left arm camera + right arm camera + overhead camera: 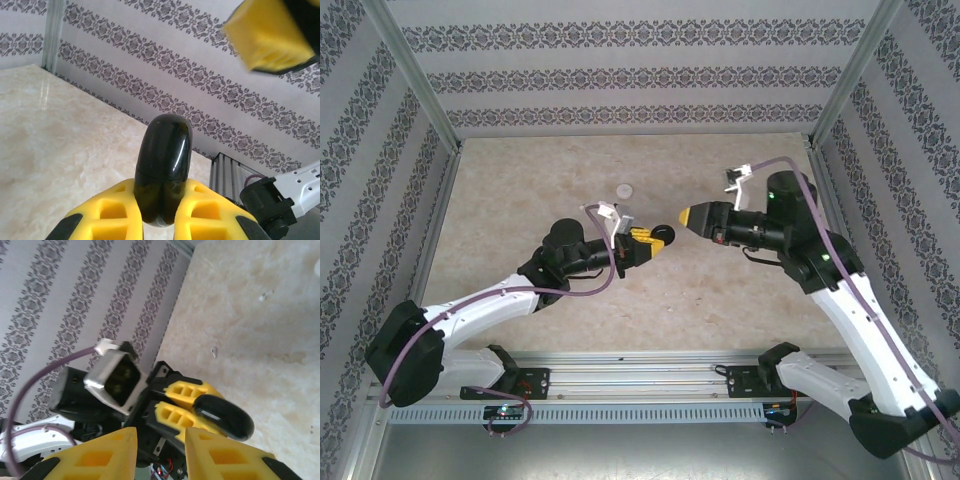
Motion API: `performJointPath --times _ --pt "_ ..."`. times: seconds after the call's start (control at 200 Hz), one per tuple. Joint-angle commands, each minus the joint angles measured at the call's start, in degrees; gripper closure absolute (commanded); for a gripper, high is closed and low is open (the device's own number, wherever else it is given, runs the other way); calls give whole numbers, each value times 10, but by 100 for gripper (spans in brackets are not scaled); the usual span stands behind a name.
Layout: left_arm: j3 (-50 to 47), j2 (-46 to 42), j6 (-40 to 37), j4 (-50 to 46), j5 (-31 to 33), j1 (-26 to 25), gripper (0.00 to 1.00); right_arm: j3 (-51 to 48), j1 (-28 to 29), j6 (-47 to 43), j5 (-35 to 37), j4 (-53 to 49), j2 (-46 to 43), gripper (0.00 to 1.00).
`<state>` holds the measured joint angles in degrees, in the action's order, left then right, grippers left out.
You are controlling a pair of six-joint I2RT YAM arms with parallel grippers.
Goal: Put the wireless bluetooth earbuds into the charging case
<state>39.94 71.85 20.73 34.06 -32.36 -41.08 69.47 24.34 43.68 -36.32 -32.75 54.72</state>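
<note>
Charging case (162, 160), glossy black, sits clamped in your left gripper (161, 205) above the table's middle; your right gripper (159, 442) faces it, jaws partly apart, visibly empty.

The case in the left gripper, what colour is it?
Glossy black; the case shows best in the left wrist view.

Patterned walls (640, 80), beige marble tabletop (520, 190)

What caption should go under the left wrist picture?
Left gripper pinches a shiny black charging case, with the right gripper close by.
</note>
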Motion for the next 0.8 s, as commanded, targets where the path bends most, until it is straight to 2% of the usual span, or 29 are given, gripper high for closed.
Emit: performJointPath --times 0.0,0.155,0.27,0.455,0.649,0.794 --pt "-18 -7 30 40 12 12 100 -2 -18 -27 12 -8 -21 69" --pt "-21 -24 19 -12 32 28 100 -19 -33 -24 40 -20 -36 67" --pt "-19 -37 25 -56 33 62 100 -41 -32 -8 56 -18 -38 66" --pt "-15 -45 64 -145 27 166 100 -75 -12 7 86 -20 -31 66" --pt "18 -2 75 -272 4 273 99 -84 24 8 125 -23 -9 66" --pt "24 53 72 -286 -17 346 98 -81 48 6 143 -20 23 65"
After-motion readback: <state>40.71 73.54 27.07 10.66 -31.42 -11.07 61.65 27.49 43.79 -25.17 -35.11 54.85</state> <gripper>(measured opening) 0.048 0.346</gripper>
